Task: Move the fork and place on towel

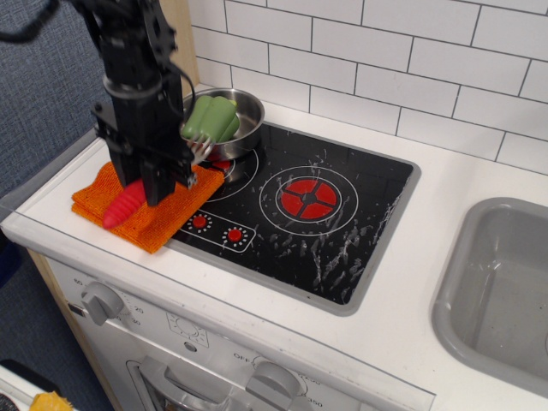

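Observation:
My black gripper [152, 190] hangs over the orange knitted towel [154, 224] at the left of the stove and is shut on the fork. The fork's ribbed red handle [122, 206] sticks out down-left of the fingers, low over the towel. Its grey tines [199, 151] point up-right toward the pot. I cannot tell whether the handle touches the towel. The arm hides most of the towel's middle.
A small steel pot [244, 116] with a green pepper [211, 118] stands on the back-left burner, close behind the gripper. The black cooktop [325, 231] has a red burner [309, 197] in the middle. A grey sink [505, 291] lies at the right. The counter's front edge runs just in front of the towel.

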`<state>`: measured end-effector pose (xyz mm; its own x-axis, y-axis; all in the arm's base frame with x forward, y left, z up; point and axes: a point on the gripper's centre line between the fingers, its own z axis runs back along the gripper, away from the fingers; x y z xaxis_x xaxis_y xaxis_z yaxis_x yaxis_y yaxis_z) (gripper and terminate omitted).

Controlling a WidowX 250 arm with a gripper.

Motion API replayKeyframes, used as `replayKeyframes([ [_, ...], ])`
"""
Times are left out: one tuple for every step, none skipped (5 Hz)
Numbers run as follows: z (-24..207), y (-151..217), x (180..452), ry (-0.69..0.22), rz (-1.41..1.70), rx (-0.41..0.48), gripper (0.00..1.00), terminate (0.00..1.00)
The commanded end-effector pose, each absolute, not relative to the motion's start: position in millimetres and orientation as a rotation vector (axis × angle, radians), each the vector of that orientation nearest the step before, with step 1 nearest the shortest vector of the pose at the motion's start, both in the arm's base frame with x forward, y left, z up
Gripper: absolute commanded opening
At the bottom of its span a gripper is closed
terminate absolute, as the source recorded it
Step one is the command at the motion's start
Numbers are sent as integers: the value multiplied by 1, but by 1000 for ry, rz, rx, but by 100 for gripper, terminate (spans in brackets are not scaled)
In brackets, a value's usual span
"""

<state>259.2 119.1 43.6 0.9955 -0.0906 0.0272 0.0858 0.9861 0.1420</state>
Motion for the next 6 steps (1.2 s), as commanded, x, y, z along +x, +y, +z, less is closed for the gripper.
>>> replayKeyframes([
  [39,141,264,-22,-71,206,0,0],
  [44,151,255,-11,-15,245,0,0],
  [50,155,245,-35,41,233,0,0],
  [51,154,243,-38,55,222,0,0],
  [47,153,244,-18,59,202,0,0],
  [45,154,246,19,42,192,0,0],
])
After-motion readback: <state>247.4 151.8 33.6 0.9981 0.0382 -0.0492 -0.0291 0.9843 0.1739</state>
